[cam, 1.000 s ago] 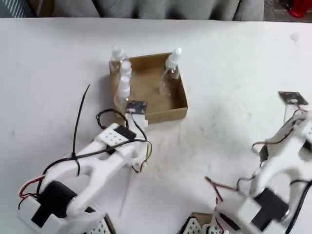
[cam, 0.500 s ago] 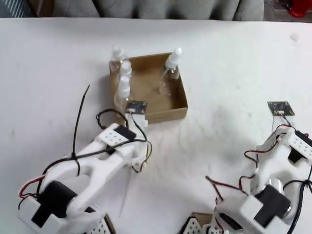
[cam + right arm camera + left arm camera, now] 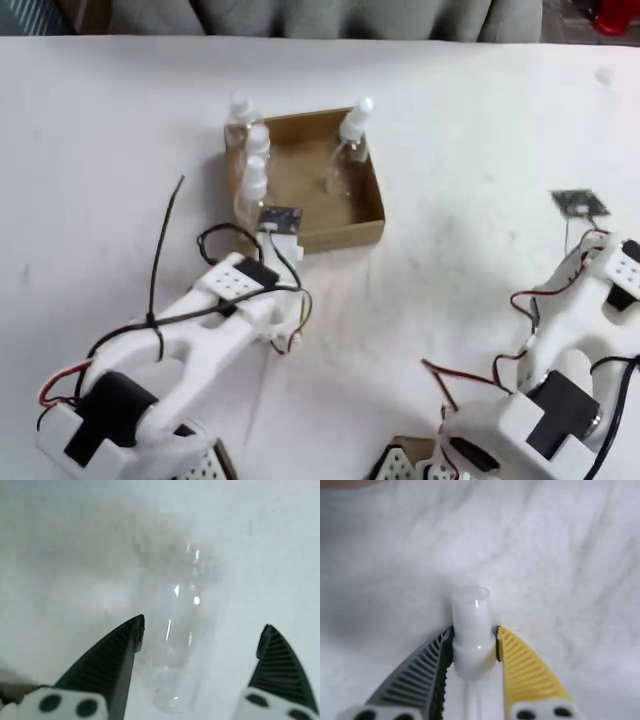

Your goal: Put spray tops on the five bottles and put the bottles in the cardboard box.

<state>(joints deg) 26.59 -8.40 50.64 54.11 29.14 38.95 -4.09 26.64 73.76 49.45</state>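
My left gripper (image 3: 472,632) is shut on a white spray top (image 3: 470,630), held between a grey and a yellow finger over the white tablecloth. My right gripper (image 3: 202,627) is open around a clear, topless bottle (image 3: 177,630) that lies on the cloth between its black fingers. In the high view the cardboard box (image 3: 340,235) stands at the table's middle. Three capped bottles (image 3: 252,165) stand along its left wall and one capped bottle (image 3: 352,130) at its right wall. The left arm (image 3: 200,330) ends just in front of the box. The right arm (image 3: 570,330) is at the table's right side.
A black cable tie (image 3: 165,235) sticks up from the left arm, and loose wires hang on both arms. The arm bases (image 3: 410,460) sit at the near edge. The far table edge (image 3: 320,40) borders grey seating. Bare cloth lies left, right and behind the box.
The right arm edged slightly inward. The left arm and the bottles in the box stayed still.
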